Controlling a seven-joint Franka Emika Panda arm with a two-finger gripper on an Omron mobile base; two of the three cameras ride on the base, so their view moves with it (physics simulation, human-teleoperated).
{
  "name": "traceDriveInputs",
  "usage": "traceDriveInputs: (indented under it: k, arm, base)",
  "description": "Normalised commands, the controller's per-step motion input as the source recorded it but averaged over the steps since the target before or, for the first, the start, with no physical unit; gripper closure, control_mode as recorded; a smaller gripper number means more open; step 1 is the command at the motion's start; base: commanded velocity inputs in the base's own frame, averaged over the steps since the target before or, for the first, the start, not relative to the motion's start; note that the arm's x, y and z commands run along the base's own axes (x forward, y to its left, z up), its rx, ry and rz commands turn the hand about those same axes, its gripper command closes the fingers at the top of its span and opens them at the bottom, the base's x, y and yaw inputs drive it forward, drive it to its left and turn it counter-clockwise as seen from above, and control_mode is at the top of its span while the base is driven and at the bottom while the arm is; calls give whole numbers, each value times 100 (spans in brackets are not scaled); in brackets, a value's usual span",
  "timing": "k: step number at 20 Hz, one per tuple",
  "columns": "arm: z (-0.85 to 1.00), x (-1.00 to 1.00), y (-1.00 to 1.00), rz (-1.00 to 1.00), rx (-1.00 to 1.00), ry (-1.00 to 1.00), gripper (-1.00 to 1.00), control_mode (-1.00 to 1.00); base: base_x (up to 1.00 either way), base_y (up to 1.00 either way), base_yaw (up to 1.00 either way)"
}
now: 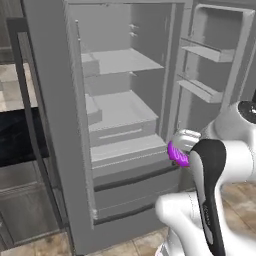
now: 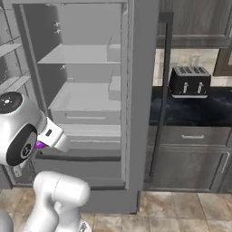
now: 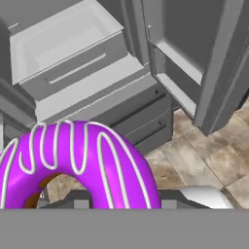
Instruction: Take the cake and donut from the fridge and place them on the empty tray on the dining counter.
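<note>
- Tool (image 1: pixel 179 150) grips the donut (image 1: pixel 177 154), holding it in the air just outside the open fridge (image 1: pixel 120 100), low by the drawers, likely for carrying to the tray.
- Fridge shelves look bare and grey; no cake is visible there.
- Tiled floor lies below; a toaster (image 2: pixel 189 82) sits on a black tabletop (image 2: pixel 199 108) beside the fridge.

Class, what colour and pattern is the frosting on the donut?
Bright purple-pink with thin white zigzag icing lines; the donut shows best in the hand view.
</note>
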Motion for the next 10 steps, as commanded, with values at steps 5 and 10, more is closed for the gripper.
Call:
traceDriveInputs:
  k: [5,10]
  arm:
    - [0,0,0,0,0,0,100,100]
    - [0,0,0,0,0,0,100,100]
  base:
    - [-100,-32,9]
    - [-100,-28,3]
